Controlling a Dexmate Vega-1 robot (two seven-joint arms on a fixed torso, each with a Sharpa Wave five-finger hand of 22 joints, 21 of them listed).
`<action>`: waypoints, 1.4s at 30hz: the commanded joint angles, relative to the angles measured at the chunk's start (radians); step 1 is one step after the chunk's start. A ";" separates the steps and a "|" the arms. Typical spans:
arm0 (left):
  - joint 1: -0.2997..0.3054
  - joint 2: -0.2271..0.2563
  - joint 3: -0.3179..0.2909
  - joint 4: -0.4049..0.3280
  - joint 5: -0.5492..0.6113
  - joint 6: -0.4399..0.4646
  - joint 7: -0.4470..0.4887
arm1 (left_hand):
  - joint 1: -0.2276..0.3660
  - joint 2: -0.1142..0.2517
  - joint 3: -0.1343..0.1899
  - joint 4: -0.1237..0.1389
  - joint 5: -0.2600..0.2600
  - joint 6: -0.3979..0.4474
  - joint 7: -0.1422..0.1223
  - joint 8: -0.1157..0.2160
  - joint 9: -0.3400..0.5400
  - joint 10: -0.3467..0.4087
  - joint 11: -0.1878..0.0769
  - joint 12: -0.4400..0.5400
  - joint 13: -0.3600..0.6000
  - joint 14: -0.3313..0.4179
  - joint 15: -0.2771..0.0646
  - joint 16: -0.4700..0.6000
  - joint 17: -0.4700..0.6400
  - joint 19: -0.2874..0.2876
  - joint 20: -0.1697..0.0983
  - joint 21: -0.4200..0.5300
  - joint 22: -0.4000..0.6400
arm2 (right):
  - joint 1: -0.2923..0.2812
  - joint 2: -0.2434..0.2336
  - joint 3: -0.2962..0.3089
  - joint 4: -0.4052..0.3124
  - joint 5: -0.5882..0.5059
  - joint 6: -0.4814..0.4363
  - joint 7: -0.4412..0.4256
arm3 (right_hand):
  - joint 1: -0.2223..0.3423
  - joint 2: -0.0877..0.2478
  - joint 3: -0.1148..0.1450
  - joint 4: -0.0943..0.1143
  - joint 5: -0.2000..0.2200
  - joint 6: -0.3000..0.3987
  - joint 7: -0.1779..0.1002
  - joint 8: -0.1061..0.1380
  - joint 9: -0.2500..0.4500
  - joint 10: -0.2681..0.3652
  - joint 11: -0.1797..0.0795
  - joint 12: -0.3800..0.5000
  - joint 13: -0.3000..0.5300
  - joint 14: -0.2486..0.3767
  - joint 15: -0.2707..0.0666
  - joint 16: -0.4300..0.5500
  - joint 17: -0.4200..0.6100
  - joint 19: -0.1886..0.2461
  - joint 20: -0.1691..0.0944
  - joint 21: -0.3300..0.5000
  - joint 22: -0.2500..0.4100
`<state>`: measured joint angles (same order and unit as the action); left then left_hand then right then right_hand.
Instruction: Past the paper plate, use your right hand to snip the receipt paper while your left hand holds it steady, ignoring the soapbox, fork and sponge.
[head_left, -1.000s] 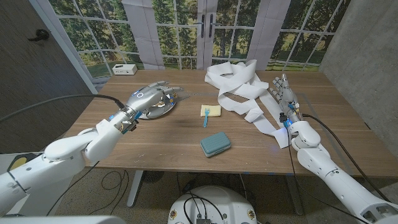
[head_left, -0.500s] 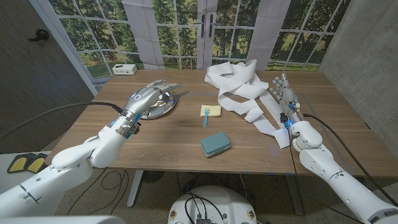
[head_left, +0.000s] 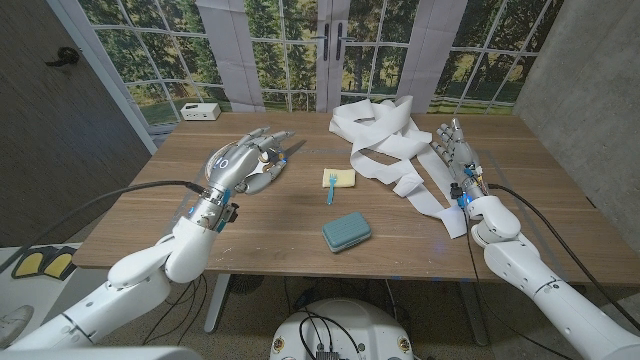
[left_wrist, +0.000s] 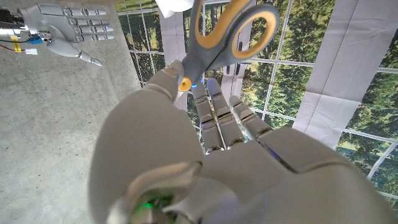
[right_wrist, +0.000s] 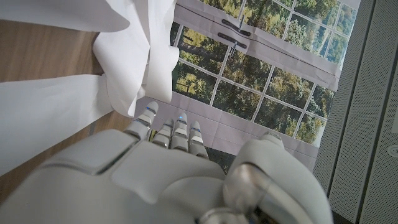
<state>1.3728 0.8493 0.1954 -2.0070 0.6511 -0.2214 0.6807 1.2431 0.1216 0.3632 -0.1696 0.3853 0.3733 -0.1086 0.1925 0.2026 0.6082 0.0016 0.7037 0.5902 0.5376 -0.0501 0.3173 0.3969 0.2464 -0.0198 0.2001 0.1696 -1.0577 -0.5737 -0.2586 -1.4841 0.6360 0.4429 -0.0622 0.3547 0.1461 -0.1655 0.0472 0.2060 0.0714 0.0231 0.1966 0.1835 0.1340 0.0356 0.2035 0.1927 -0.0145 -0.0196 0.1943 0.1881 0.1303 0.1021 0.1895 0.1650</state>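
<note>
The white receipt paper (head_left: 378, 135) lies in a loose heap at the back right of the table, and one strip (head_left: 432, 205) trails toward the front edge. My right hand (head_left: 455, 155) stands beside that strip with its fingers straight and holds nothing. My left hand (head_left: 245, 160) hovers with partly closed fingers over the silvery paper plate (head_left: 268, 181) and hides most of it. Scissors (left_wrist: 230, 31) with grey and orange handles are held in my left hand. The paper's folds (right_wrist: 134, 68) lie just ahead of my right hand (right_wrist: 161, 168).
A yellow sponge (head_left: 344, 177) with a blue fork (head_left: 330, 188) on it lies mid-table. The teal soapbox (head_left: 346, 231) sits nearer the front edge. A small white box (head_left: 201, 111) stands at the back left corner. Windows and doors run behind the table.
My left forearm has swung in toward the table's middle, while the hand has stayed over the plate and lifted a little. The right hand and the paper have not moved.
</note>
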 joint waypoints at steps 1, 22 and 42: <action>-0.048 -0.103 0.070 0.039 -0.030 -0.038 0.073 | 0.016 0.001 -0.007 0.001 -0.004 0.009 -0.002 0.002 0.003 0.195 -0.199 0.008 0.002 -0.004 -0.186 0.000 0.006 -0.005 0.006 -0.002 0.005 | -0.043 -0.015 0.013 -0.060 -0.001 -0.006 -0.016 | 0.009 -0.006 0.004 0.000 0.000 0.009 -0.003 0.000 0.004 0.007 0.002 0.000 0.004 0.003 0.001 0.003 0.003 0.003 0.003 -0.001 0.006; -0.174 -0.180 0.148 0.130 -0.137 -0.134 0.045 | 0.019 0.002 -0.012 0.004 -0.003 0.009 -0.004 -0.001 0.003 0.188 -0.198 0.017 -0.008 -0.016 -0.183 -0.017 0.011 -0.009 0.010 -0.003 0.006 | -0.101 -0.005 0.026 -0.118 -0.024 0.043 -0.035 | 0.030 -0.008 0.018 -0.014 -0.001 0.032 0.000 0.006 0.004 0.036 0.005 0.008 0.004 0.009 -0.012 0.002 0.000 0.006 -0.006 -0.001 0.006; -0.175 -0.246 0.176 0.127 -0.288 -0.233 -0.078 | 0.020 0.009 -0.021 0.006 -0.009 0.016 0.011 0.000 0.004 0.177 -0.201 0.022 -0.020 -0.015 -0.185 -0.019 0.022 -0.012 0.018 -0.004 0.006 | -0.202 -0.035 0.065 -0.225 -0.051 0.090 -0.036 | 0.054 0.001 0.035 -0.027 -0.002 0.048 0.002 0.009 0.004 0.071 0.001 0.019 0.007 0.011 -0.002 0.003 -0.001 0.004 0.006 -0.001 0.006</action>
<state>1.1903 0.6359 0.3645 -1.8754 0.4223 -0.4158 0.6506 1.2574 0.1197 0.3453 -0.1629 0.3771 0.3859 -0.1072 0.1925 0.2024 0.5991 -0.0075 0.7201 0.5673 0.5287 -0.0482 0.3019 0.4153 0.2354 -0.0089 0.2001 0.1696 -1.2203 -0.5942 -0.2058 -1.6626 0.5934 0.5223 -0.1062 0.3968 0.1463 -0.1317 0.0208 0.2060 0.1109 0.0266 0.1966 0.1835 0.1916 0.0357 0.2153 0.1980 -0.0072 -0.0264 0.1943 0.1861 0.1303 0.1022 0.1895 0.1650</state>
